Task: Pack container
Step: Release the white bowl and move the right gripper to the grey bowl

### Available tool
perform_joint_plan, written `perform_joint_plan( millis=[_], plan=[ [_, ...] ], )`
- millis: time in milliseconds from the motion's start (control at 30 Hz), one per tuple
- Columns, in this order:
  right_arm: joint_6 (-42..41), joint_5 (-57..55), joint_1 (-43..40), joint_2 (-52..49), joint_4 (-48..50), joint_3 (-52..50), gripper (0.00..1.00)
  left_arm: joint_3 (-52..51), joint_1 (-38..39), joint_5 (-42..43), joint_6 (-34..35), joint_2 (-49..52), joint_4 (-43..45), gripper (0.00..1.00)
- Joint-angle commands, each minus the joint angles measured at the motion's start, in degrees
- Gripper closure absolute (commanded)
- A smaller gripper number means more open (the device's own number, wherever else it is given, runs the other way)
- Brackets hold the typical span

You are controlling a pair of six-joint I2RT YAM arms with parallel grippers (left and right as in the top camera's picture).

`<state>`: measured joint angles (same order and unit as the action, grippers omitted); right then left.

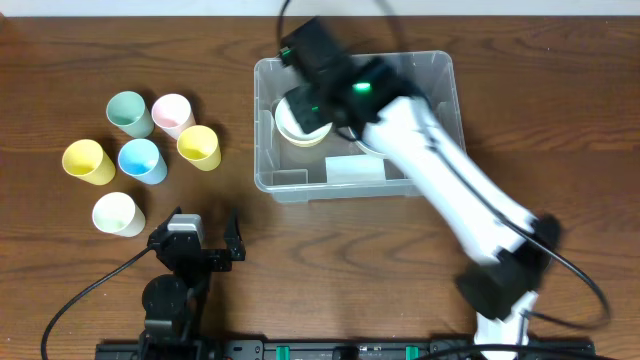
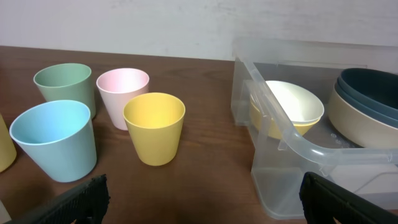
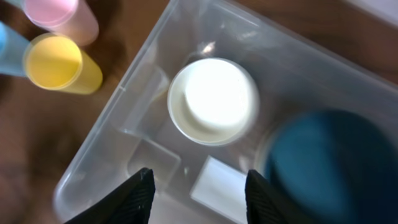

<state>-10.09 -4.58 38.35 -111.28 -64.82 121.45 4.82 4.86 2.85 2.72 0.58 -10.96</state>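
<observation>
Plainly, the right gripper (image 3: 200,182) moves half-open and empty directly over the cream bowl (image 3: 213,101) in the left half of the container (image 1: 262,130), far-centre on the table (image 1: 560,120); the cups (image 1: 199,147) stand to its left, nearer the spread, empty left gripper (image 1: 197,238).

Left gripper (image 1: 197,240) low, jaws wide, right gripper (image 3: 199,196) stretched far forward, seemingly open.
</observation>
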Motion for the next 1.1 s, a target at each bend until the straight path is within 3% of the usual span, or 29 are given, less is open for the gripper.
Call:
perform_joint_plan(
  millis=[0,333,633,800,1067],
  plan=[
    [-2.4,-1.2,-4.3,5.7,-4.1,0.4,0.5,-0.9,-0.3,0.6,-0.7,-0.3,-2.1,0.02],
    [-6.7,-0.9,-21.3,14.8,-20.6,0.4,0.48,-0.9,-0.3,0.6,-0.7,-0.3,-2.1,0.02],
    [-7.3,1.8,-35.5,16.0,-29.2,-3.0,0.5,-0.9,-0.3,0.6,-0.7,-0.3,-2.1,0.02],
    [-11.9,1.9,-42.7,17.8,-24.7,-15.9,0.51,-0.9,-0.3,0.6,-0.7,-0.3,-2.1,0.02],
    [-21.0,4.9,-50.6,20.8,-6.7,-42.7,0.55,-0.9,-0.3,0.6,-0.7,-0.3,-2.1,0.02]
  ],
)
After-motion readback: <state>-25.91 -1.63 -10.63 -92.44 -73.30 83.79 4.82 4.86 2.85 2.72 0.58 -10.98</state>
